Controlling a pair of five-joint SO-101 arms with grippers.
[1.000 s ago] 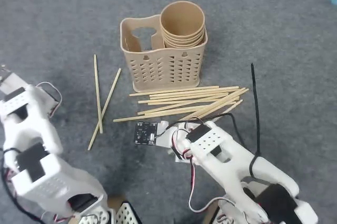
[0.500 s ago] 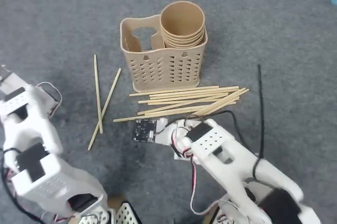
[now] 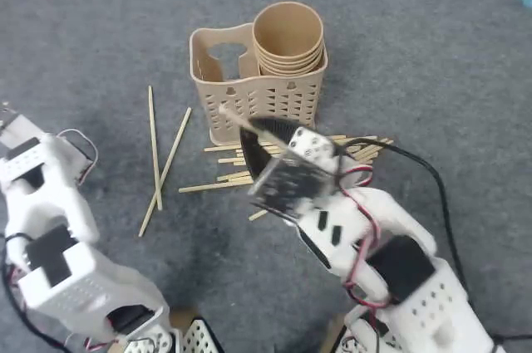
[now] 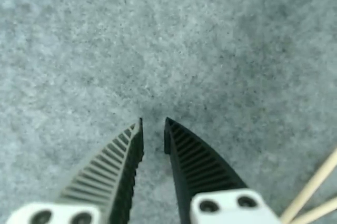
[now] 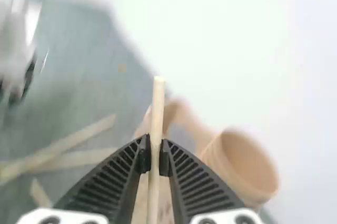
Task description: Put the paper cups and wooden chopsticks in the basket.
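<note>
My right gripper (image 3: 259,133) hangs above the pile of wooden chopsticks (image 3: 357,149), just in front of the tan basket (image 3: 249,110). It is shut on one chopstick (image 3: 232,115), whose free end tilts up toward the basket's front wall. The right wrist view has that chopstick (image 5: 157,109) clamped between the black fingers of the gripper (image 5: 154,154), with the basket and cups (image 5: 243,166) beyond. Stacked paper cups (image 3: 288,32) stand inside the basket. My left gripper (image 4: 153,125) hovers over bare carpet, jaws almost touching, holding nothing.
Two more chopsticks (image 3: 155,152) lie crossed on the grey carpet to the left of the basket. Two chopstick ends (image 4: 311,190) appear in the left wrist view. A black cable (image 3: 432,174) trails behind the right arm.
The right arm has risen from the carpet near the pile and swung toward the basket with one chopstick lifted in its gripper. The left arm has not moved.
</note>
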